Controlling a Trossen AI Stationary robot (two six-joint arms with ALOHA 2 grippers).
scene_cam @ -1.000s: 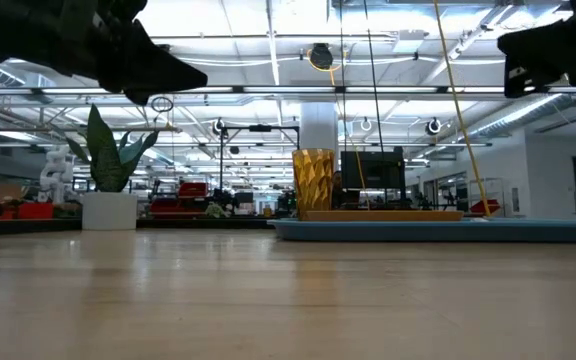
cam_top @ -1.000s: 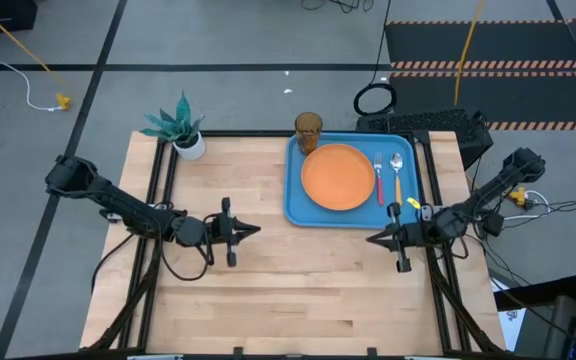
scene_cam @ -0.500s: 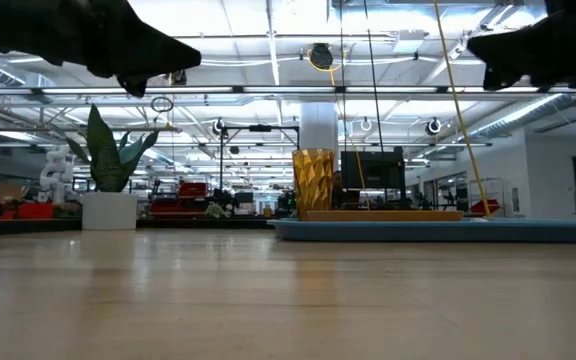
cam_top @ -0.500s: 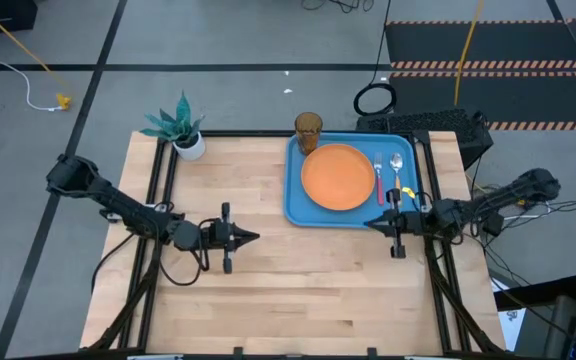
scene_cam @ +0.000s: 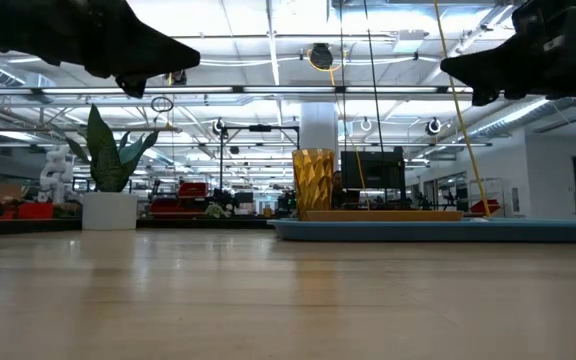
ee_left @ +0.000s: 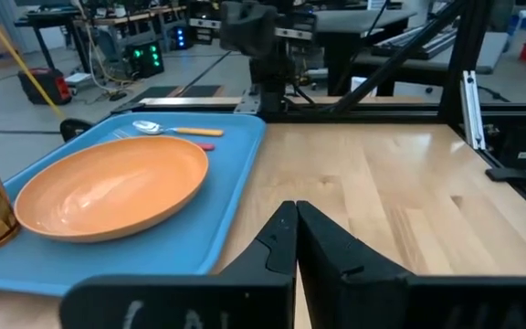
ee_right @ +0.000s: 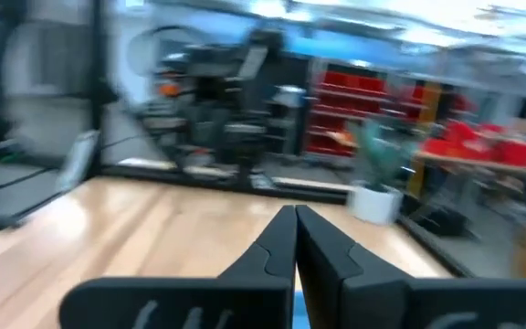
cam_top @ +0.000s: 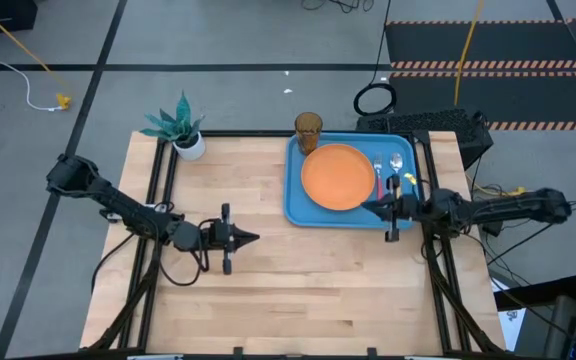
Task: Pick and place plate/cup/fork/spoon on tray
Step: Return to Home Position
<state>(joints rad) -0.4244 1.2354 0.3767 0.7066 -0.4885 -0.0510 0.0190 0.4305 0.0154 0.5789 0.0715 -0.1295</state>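
The blue tray (cam_top: 293, 195) lies at the table's far right. On it lie the orange plate (cam_top: 337, 177), the red-handled fork (cam_top: 379, 178) and the orange-handled spoon (cam_top: 398, 172). The amber cup (cam_top: 308, 129) stands upright at the tray's far left corner. My right gripper (cam_top: 366, 207) is shut and empty, above the tray's near edge, near the plate's near right rim. My left gripper (cam_top: 256, 237) is shut and empty above the bare table middle, pointing toward the tray. The left wrist view shows the plate (ee_left: 108, 187) and the spoon (ee_left: 167, 129).
A white pot with a green plant (cam_top: 181, 128) stands at the table's far left corner. Bare wood (cam_top: 298, 280) stretches between and in front of the grippers. Dark frame rails (cam_top: 158, 200) run along the table's left and right sides.
My right gripper has swung toward the table's far edge, from near the tray's near right corner to above the tray's near edge, staying shut and level.
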